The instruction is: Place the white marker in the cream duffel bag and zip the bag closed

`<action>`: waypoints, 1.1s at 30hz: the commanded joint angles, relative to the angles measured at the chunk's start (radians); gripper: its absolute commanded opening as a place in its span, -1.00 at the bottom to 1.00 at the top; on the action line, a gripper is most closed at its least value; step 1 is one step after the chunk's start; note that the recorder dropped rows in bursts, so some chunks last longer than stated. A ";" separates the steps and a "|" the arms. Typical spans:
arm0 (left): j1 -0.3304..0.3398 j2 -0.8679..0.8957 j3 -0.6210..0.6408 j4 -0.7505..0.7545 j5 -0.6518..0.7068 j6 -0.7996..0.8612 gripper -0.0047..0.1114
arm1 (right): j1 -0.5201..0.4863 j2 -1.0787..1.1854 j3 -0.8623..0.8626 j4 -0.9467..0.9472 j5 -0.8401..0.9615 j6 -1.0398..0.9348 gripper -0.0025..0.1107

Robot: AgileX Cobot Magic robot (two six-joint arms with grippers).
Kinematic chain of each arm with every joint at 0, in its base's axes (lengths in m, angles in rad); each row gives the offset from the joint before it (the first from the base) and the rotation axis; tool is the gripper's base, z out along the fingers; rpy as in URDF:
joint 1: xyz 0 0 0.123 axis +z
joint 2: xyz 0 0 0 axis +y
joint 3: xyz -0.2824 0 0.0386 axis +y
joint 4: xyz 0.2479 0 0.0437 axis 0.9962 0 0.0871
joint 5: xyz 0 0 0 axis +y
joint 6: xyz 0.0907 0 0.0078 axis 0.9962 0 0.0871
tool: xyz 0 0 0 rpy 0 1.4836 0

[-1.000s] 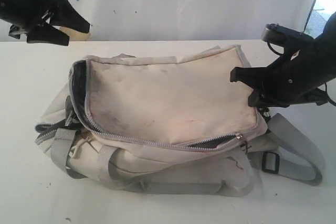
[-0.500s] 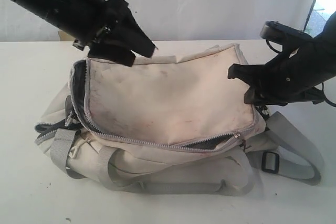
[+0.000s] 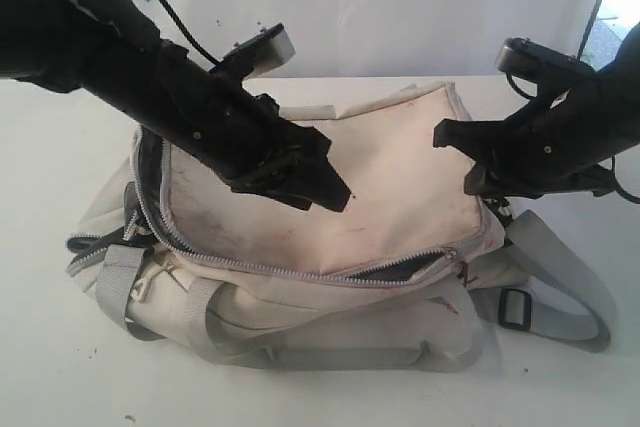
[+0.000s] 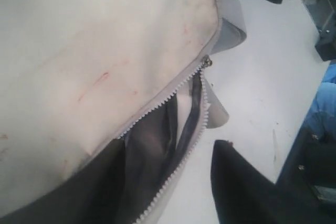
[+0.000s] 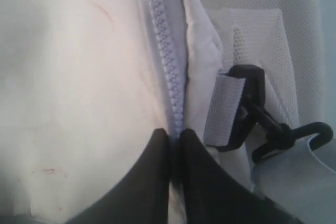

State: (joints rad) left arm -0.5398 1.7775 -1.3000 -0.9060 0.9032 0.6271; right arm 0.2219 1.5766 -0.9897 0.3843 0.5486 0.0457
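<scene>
The cream duffel bag (image 3: 400,172) lies on the white table (image 3: 50,147). Its front zipper gapes, showing dark lining (image 4: 157,150), and the zipper pull (image 3: 455,253) sits near the right end. My left gripper (image 3: 325,202) hovers over the bag's top flap, open and holding nothing. In the left wrist view this left gripper (image 4: 168,145) straddles the gaping zipper. My right gripper (image 3: 455,159) is at the bag's right end. In the right wrist view the right gripper (image 5: 174,132) is shut on the closed zipper seam (image 5: 165,51). The white marker is out of view.
A grey shoulder strap with a black buckle (image 3: 515,307) loops off the bag's right side. Grey handles (image 3: 330,355) lie along the front edge. A side zipper (image 3: 90,245) at the left end hangs open. A black clip (image 5: 252,108) sits beside the right fingers.
My left arm has swept from the upper left corner down and right over the bag's top flap, its jaws narrowing somewhat. The right gripper has stayed pinched at the bag's right end.
</scene>
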 commanded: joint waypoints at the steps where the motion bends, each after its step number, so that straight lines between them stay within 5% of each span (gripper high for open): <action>1: -0.066 -0.010 0.038 -0.018 -0.137 0.009 -0.06 | -0.015 -0.003 0.002 0.109 -0.093 0.047 -0.96; 11: -0.212 -0.008 0.050 -0.203 -0.308 0.034 -0.06 | -0.015 -0.003 0.002 0.253 -0.162 0.158 -0.96; 21: -0.240 -0.001 0.069 -0.299 -0.314 -0.051 -0.07 | -0.015 -0.003 0.002 0.249 -0.154 0.158 -0.96; 28: -0.366 0.004 0.147 -0.315 -0.628 0.018 -0.39 | -0.015 -0.003 0.002 0.252 -0.161 0.184 -0.96; 33: -0.433 0.009 0.149 -0.319 -0.709 0.051 -0.47 | -0.015 -0.003 0.002 0.276 -0.162 0.210 -0.96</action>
State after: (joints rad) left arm -0.9421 1.7876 -1.1558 -1.2053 0.2460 0.6588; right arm 0.2138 1.5766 -0.9897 0.6310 0.4179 0.2355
